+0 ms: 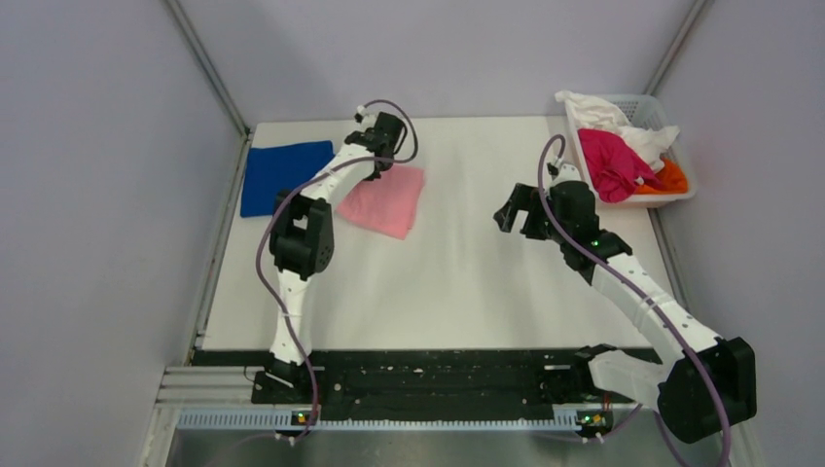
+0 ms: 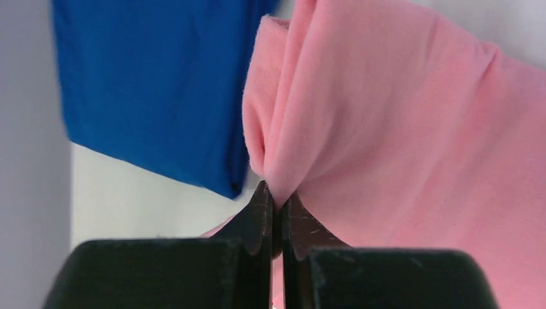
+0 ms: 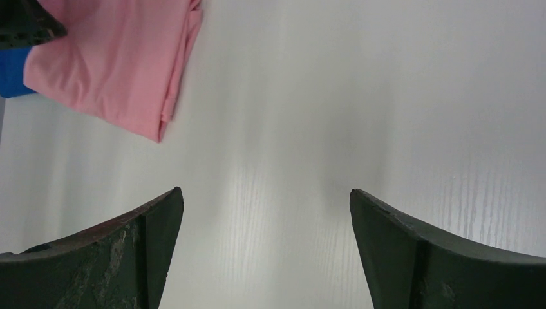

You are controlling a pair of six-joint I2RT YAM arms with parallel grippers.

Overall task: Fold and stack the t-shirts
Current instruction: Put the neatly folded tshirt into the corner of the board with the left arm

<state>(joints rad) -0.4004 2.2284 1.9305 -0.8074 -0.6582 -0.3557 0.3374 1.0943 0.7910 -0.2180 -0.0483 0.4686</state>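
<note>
The left gripper (image 2: 273, 193) had its jaws clamped on a pinched ridge of the folded pink t-shirt (image 2: 399, 129). This shirt lay at the far left of the worktop (image 1: 467, 282), just beside the folded blue t-shirt (image 1: 285, 177). The right gripper (image 3: 265, 191) hung over the worktop with jaws wide apart, holding nothing, and other shirts (image 1: 613, 161) sat in the basket (image 1: 644, 105).

A white table (image 1: 467, 282) with faint wood grain carries three things; a folded royal blue t-shirt (image 1: 284, 175) lies at its far left corner; a folded light pink t-shirt (image 1: 394, 202) lies just beside that (toward the middle); a white slotted basket (image 1: 671, 199) sits at the far right corner.
</note>
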